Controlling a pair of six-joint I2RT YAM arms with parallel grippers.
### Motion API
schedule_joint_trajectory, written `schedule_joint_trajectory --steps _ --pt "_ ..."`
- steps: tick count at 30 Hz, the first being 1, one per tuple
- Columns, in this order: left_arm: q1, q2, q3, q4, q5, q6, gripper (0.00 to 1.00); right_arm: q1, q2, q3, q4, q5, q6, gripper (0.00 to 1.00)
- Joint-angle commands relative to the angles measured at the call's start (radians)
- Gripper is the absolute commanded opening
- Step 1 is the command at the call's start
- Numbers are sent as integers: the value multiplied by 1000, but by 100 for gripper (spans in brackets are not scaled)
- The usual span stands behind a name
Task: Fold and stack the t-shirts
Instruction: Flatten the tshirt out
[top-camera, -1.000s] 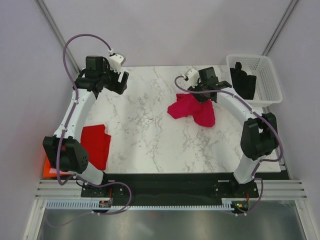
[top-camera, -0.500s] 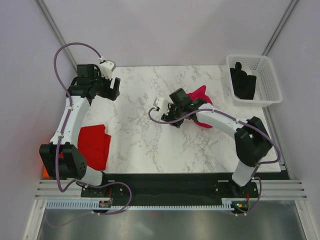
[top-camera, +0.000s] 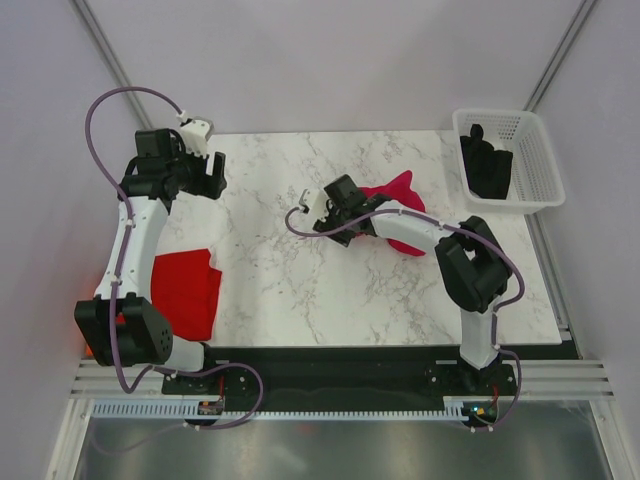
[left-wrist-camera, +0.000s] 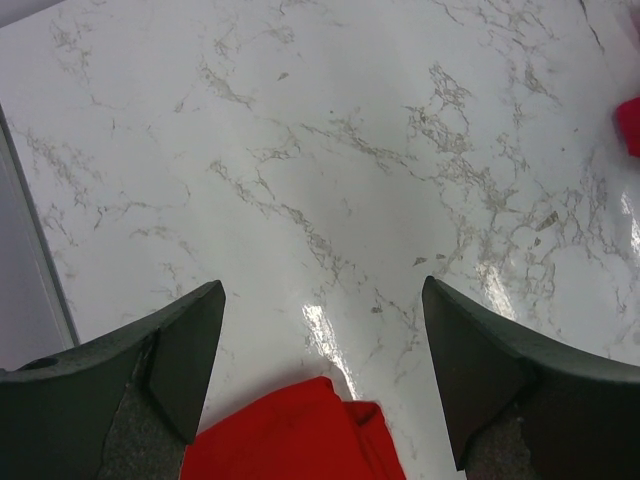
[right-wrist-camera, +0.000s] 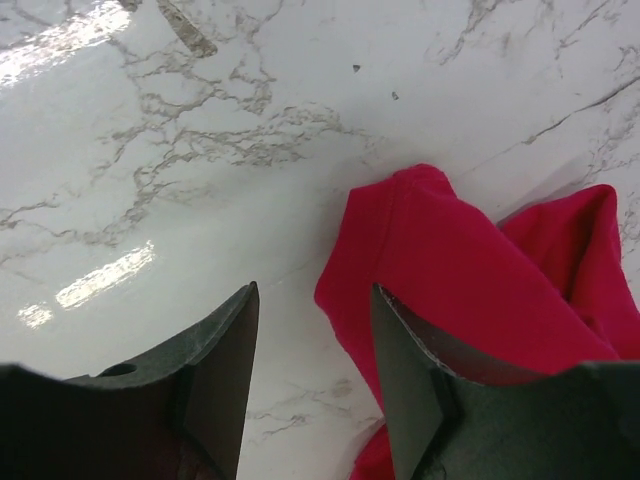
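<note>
A raspberry-crimson t-shirt (top-camera: 398, 212) lies crumpled on the marble table, right of centre. My right gripper (top-camera: 340, 222) is low at its left edge and open. In the right wrist view the crimson t-shirt (right-wrist-camera: 470, 270) has its edge in the gap of the gripper (right-wrist-camera: 312, 295), and the right finger (right-wrist-camera: 420, 390) is over the cloth. A brighter red t-shirt (top-camera: 186, 290) lies folded at the table's near left edge. My left gripper (top-camera: 212, 178) is open and empty, high over the back left corner. In its wrist view the red t-shirt (left-wrist-camera: 290, 435) shows below the gripper (left-wrist-camera: 322, 300).
A white lattice basket (top-camera: 545, 165) stands at the table's back right corner with a dark item (top-camera: 488, 165) inside. A sliver of orange (top-camera: 90, 343) shows beside the left arm's base. Bare marble (top-camera: 270, 250) lies between the two shirts.
My right arm swung from the back right leftward and down to the crimson shirt's left edge; the shirt lies where it was. My left arm moved left and slightly toward the near edge.
</note>
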Motion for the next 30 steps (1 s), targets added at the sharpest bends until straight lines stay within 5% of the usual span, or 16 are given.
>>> schedule_joint_trajectory --steps 1,9,14,20,28,30 --pt "5 -38 -11 25 35 -34 87 3 42 39 45 71 -2 56" --pt "7 -27 1 28 49 -52 87 2 90 16 56 172 -11 49" --pt "7 -33 3 28 54 -52 87 2 58 25 69 209 18 21" --pt "7 -29 0 42 72 -69 87 11 -45 30 38 220 -34 0" --pt "8 -33 -5 59 85 -83 87 15 -195 62 -33 194 -65 0" --pt "7 -36 -9 61 88 -80 87 14 -202 64 -42 189 -57 11"
